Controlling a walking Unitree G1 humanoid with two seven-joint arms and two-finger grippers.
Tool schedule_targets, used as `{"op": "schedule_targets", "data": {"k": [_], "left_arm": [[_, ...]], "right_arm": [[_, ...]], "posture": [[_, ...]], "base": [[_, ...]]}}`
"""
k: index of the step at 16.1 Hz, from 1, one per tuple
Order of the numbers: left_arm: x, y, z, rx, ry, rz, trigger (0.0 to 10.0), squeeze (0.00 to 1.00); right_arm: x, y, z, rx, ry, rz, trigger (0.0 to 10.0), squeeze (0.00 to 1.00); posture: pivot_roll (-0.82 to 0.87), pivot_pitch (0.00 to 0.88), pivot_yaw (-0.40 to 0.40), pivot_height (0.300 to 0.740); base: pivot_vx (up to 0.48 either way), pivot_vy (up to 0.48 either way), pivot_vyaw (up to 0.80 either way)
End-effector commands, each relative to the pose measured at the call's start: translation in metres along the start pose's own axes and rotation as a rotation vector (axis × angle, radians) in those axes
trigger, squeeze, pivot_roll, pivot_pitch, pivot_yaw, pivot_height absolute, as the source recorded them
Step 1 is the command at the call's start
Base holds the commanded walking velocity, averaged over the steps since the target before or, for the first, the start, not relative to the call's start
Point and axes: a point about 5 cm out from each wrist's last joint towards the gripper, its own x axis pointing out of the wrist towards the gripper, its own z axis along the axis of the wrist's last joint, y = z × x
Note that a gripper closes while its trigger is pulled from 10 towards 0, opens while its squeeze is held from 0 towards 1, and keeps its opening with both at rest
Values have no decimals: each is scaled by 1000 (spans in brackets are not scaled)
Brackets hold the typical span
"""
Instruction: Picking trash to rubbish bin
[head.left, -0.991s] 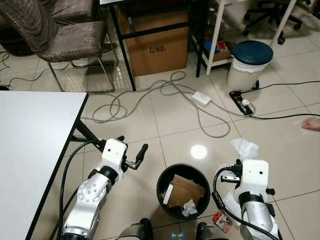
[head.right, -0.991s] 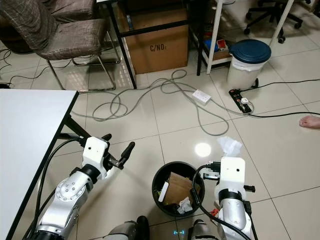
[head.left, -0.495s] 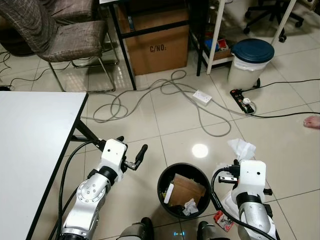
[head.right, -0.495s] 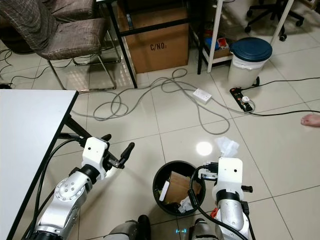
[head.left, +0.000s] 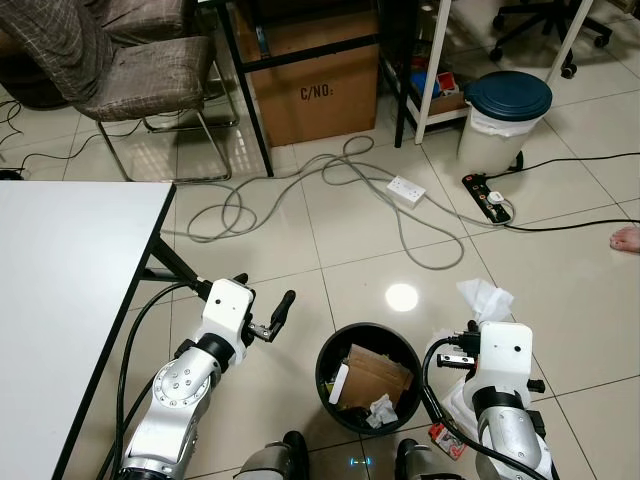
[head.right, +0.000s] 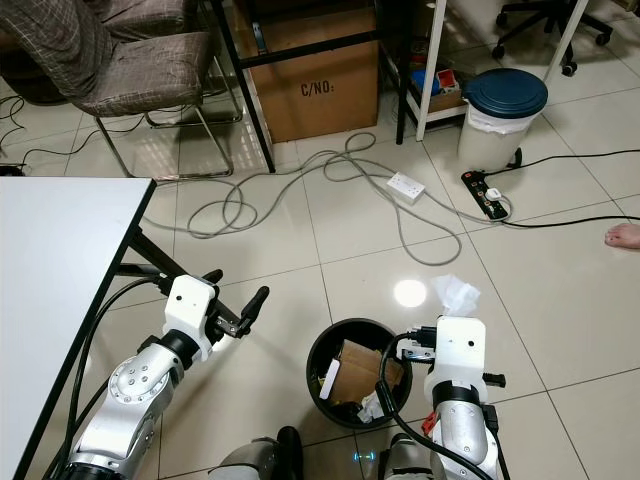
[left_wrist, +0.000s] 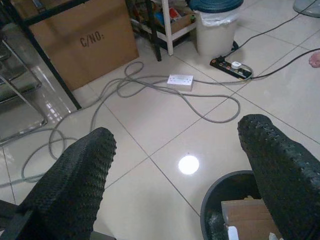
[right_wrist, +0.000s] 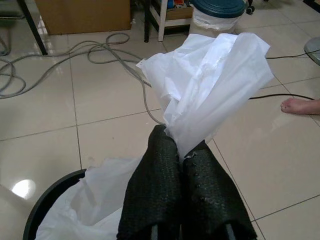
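A round black rubbish bin (head.left: 330, 352) stands on the tiled floor right in front of me, holding cardboard and crumpled paper. My right gripper (right_wrist: 182, 157) is shut on a white tissue (right_wrist: 210, 85), held just to the right of the bin's rim; the same tissue (head.left: 484, 300) sticks up above the right wrist in the eye views. My left gripper (head.left: 277, 312) hangs open to the left of the bin with nothing between its fingers (left_wrist: 82, 180). A small red wrapper (head.left: 445, 437) lies on the floor by the right arm.
A white table (head.left: 60, 290) fills the left side. Grey cables (head.left: 330, 180) and power strips (head.left: 405, 187) trail across the floor ahead. A cardboard box (head.left: 315, 85), a chair (head.left: 140, 75) and a blue-lidded bin (head.left: 508, 115) stand farther back. A person's bare foot (head.left: 627, 238) rests at the right edge.
The camera view has shifted slightly. The right gripper with the tissue has sunk a little beside the bin. The left arm has held still.
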Motion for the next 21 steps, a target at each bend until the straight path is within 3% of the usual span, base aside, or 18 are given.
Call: {"op": "schedule_targets", "data": {"k": [1,16,21], "left_arm": [[-5,1,-5,14,29,-11,10000,0],[-3,0,-3,19,34,-21,10000,0],[-3,0,-3,21,36,-21,10000,0]], "right_arm": [[-4,3,0,0,-3,7,10000,0],[-6,6,-2,2,1,18,10000,0],[-6,8,-2,2,1,21,10000,0]], "posture": [[-45,240,142,740],[-47,245,147,740],[-44,246,149,696]], "base": [[0,0,0],[0,0,0],[0,0,0]]}}
